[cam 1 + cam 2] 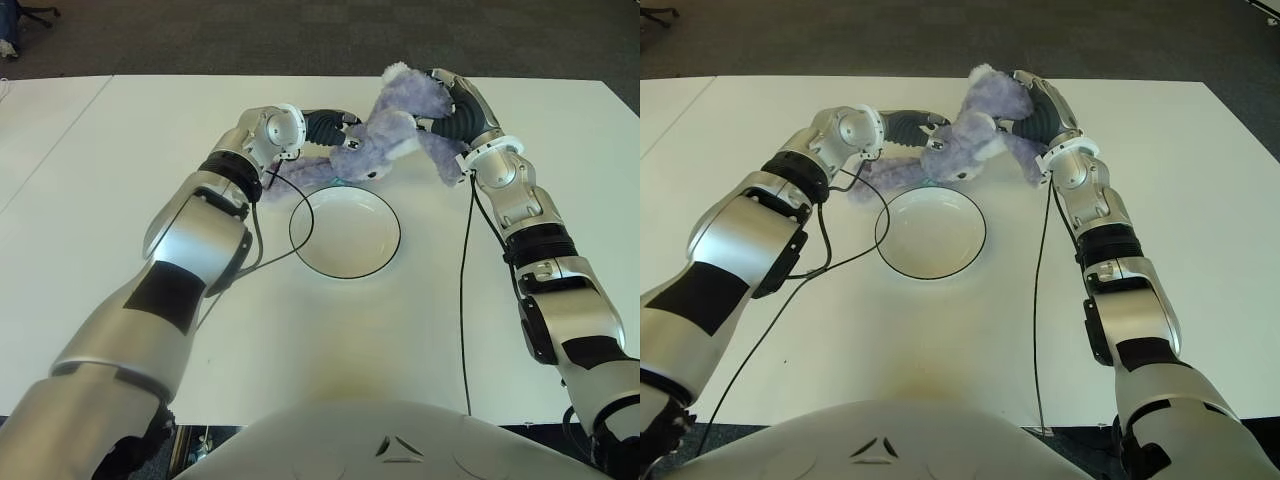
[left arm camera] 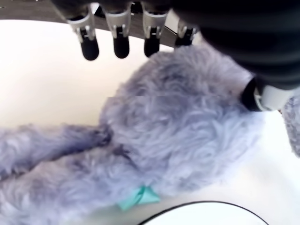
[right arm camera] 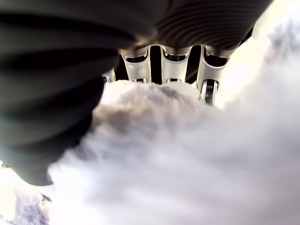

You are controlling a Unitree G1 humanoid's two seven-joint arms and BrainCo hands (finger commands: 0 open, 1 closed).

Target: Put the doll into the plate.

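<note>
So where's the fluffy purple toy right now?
The doll is between the two hands at the far middle of the table, just beyond the plate; the right hand grips it and the left hand touches it.

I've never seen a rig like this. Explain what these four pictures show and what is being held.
This is a humanoid robot with two arms, each ending in a fingered robot hand. The two wide pictures come from cameras in its head, looking down at a white table. The two close-ups come from cameras on its wrists. On the table lies an empty white plate with a dark rim. Just beyond it is a fluffy purple doll. The right robot hand grips the doll's lower part and the left robot hand is at its upper part, fingers extended over the fur. The doll is not yet in the plate.
</note>
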